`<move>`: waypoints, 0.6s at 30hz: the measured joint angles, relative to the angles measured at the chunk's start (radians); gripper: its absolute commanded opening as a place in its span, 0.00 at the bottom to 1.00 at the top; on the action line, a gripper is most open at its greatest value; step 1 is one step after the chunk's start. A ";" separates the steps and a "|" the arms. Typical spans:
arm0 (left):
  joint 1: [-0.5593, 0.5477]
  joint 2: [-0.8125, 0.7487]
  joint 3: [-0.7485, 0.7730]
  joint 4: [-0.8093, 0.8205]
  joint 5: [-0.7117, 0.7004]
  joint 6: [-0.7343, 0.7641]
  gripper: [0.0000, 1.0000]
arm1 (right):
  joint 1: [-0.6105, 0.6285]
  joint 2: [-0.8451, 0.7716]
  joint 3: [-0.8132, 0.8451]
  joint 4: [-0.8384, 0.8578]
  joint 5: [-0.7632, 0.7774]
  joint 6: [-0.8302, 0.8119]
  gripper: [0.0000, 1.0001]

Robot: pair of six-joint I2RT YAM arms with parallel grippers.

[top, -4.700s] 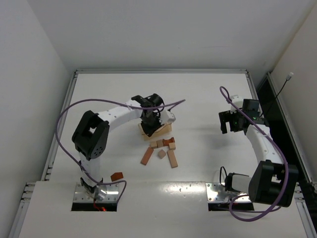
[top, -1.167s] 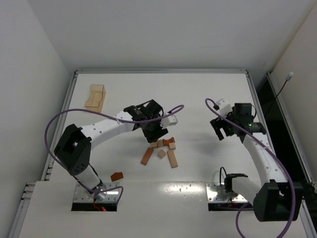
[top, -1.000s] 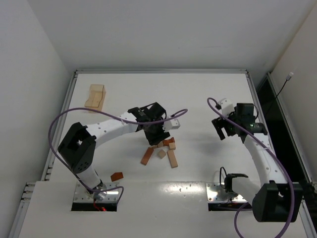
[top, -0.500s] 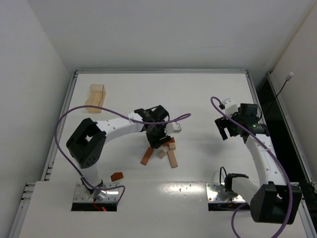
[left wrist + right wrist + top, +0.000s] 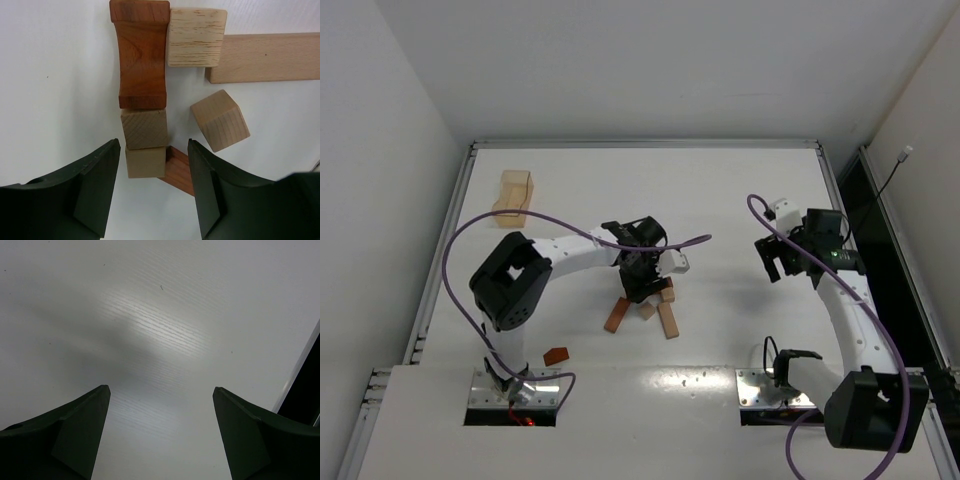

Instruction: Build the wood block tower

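Seen from above, the left claw [image 5: 641, 284] hides some of the blocks [image 5: 666, 319] beneath it. At the left wrist, a pale bar [image 5: 265, 57] runs off the right edge. A reddish block [image 5: 178, 173] is partly covered by a pale cube [image 5: 145, 161].

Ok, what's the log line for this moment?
left hand: open around pale cube in block pile | right hand: open above table, holding nothing | stacking: not begun
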State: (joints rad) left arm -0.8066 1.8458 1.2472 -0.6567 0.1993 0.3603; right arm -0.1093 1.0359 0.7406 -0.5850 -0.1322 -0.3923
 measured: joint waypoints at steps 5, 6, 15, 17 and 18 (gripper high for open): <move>0.000 0.019 0.001 0.012 0.000 0.006 0.53 | -0.006 0.000 0.000 0.000 -0.001 0.000 0.81; 0.000 0.023 0.001 0.015 -0.001 0.007 0.51 | -0.006 0.000 0.000 0.000 -0.001 0.000 0.81; 0.000 0.040 0.001 0.030 -0.004 0.029 0.29 | -0.006 0.000 0.000 0.000 -0.001 0.000 0.81; 0.000 0.040 0.001 0.031 -0.005 0.032 0.20 | -0.006 0.000 0.000 0.000 -0.002 0.000 0.81; 0.000 0.040 0.002 0.031 -0.005 0.035 0.18 | -0.006 0.000 0.000 0.000 -0.001 0.000 0.81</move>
State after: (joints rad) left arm -0.8070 1.8862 1.2491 -0.6258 0.1940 0.3954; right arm -0.1158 1.0363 0.7406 -0.5846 -0.1333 -0.3923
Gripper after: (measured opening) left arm 0.305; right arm 0.807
